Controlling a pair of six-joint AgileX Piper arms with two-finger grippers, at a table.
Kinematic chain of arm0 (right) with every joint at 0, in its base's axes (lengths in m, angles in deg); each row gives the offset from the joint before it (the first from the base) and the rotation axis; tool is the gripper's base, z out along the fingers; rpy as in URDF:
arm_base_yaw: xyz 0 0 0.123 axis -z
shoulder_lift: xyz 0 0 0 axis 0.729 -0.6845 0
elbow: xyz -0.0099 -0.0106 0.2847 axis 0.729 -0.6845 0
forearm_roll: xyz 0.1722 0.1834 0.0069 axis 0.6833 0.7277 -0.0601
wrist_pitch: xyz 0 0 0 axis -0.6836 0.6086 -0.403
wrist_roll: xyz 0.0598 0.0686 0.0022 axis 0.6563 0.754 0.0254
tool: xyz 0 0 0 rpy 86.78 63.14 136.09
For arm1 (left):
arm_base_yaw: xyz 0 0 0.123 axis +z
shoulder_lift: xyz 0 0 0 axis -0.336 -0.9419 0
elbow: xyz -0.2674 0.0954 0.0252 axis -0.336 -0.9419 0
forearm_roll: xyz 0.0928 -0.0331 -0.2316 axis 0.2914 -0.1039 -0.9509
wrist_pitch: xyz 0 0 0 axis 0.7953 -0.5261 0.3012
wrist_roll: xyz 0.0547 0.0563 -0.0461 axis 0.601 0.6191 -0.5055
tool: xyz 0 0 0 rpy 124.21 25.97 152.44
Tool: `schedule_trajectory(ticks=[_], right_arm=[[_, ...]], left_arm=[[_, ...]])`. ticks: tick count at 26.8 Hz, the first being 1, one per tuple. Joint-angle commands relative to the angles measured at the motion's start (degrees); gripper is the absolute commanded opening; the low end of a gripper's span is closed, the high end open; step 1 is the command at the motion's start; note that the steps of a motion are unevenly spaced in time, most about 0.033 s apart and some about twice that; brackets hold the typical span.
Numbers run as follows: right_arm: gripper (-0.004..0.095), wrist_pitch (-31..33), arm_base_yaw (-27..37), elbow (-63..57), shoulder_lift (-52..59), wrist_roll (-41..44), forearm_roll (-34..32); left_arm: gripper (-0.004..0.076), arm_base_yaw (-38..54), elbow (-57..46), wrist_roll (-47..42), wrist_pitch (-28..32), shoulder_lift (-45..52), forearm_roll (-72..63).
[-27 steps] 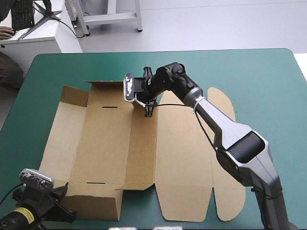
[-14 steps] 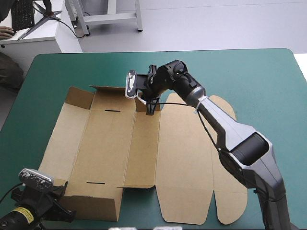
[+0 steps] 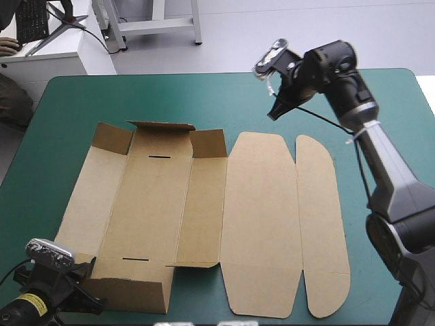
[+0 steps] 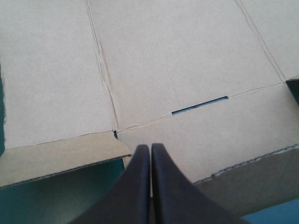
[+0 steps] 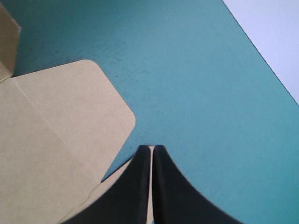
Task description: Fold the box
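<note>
High view: the box (image 3: 163, 217) lies mostly flat, centre-left of frame on the teal-green counter (image 3: 380, 102), with only its upper-left and lower-left flaps raised and most folding outstanding; my left jaws and right jaws are pressed together, empty.

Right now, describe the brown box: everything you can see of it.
The box is a cut sheet of plain brown board with creases, lying unfolded on the teal-green cover. Its right half, two round-cornered lid panels, lies flat. On the left, the far flaps and a near wall stand raised; two thin slots mark the base. The shut left tool sits at the near wall, contact unclear; the shut right tool hangs clear of it.
</note>
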Motion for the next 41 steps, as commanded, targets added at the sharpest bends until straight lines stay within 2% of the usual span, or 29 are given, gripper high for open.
schedule_trajectory(ticks=[1, 11, 17, 20, 26, 32, 35, 39, 41], right_arm=[[-0.0013, 0.66, 4.77, -1.65, 7.5, 3.5, 3.54], [-0.0013, 0.02, 12.64, -29.31, 23.3, 7.64, 3.31], [-0.0013, -6.31, 15.89, -45.78, 33.19, 12.66, 4.08], [-0.0015, -6.51, 17.15, -50.84, 36.99, 14.08, 4.08], [-0.0015, -5.73, 17.62, -53.29, 40.03, 14.08, 4.4], [-0.0015, -7.17, 17.62, -53.29, 39.93, 14.08, 6.14], [-0.0015, -8.56, 17.62, -53.29, 39.93, 14.08, 6.2], [-0.0015, -9.36, 17.62, -53.29, 39.93, 14.08, 6.34], [-0.0015, -9.72, 17.62, -53.29, 39.93, 14.08, 6.43]], left_arm=[[-0.001, -0.13, 1.38, -0.56, 3.0, -0.67, -0.24], [-0.0009, -0.13, 1.38, -0.56, 3.2, -0.67, -0.24], [-0.001, -0.13, 1.38, -1.29, 3.33, -0.67, -1.18], [-0.001, -0.13, 1.38, -1.29, 3.33, -0.67, -2.79], [-0.0009, -0.13, 3.96, -1.29, 2.85, -4.17, -5.77], [-0.001, -0.13, 15.75, -0.57, 2.33, -16.1, -5.92], [-0.001, -0.13, 27.83, 4.0, 2.11, -29.8, -5.55], [-0.0009, 0.43, 41.26, 4.54, 3.67, -44.09, -4.88], [-0.0008, 4.45, 47.34, 5.9, 3.86, -49.75, -5.96]])
